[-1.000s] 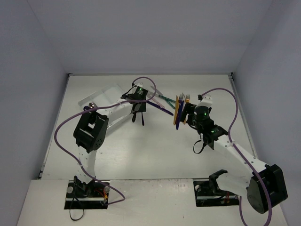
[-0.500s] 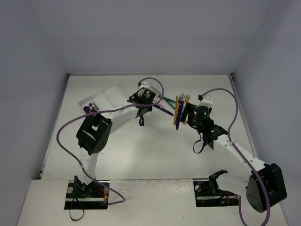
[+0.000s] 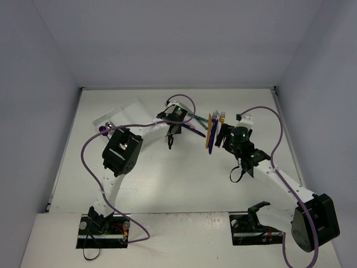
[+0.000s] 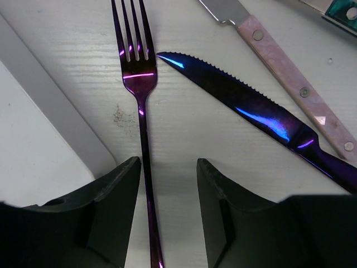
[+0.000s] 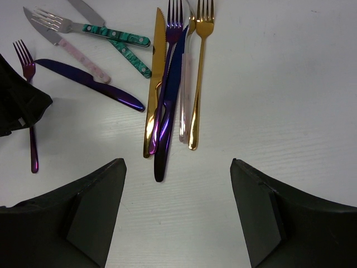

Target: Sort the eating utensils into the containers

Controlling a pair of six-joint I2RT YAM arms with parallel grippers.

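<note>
My left gripper (image 4: 167, 164) stands open low over the table, its fingers straddling the handle of a purple fork (image 4: 136, 67) without pinching it. A purple knife (image 4: 245, 106) and a pink-handled knife (image 4: 290, 78) lie just to its right. From above, the left gripper (image 3: 173, 131) sits right of the white tray (image 3: 128, 114). My right gripper (image 5: 177, 163) is wide open and empty, just short of a bundle with a gold knife (image 5: 153, 84), a dark blue utensil (image 5: 170, 106) and a gold fork (image 5: 198, 72).
Two teal-handled utensils (image 5: 125, 47) lie crossed behind the purple knife. The tray's rim (image 4: 50, 95) runs close along the left finger. A purple utensil (image 3: 103, 129) lies at the tray's left end. Walls close in the table at back and sides.
The left arm has swung right and its gripper now sits over the purple fork, jaws slightly narrower. The right arm has hardly moved.
</note>
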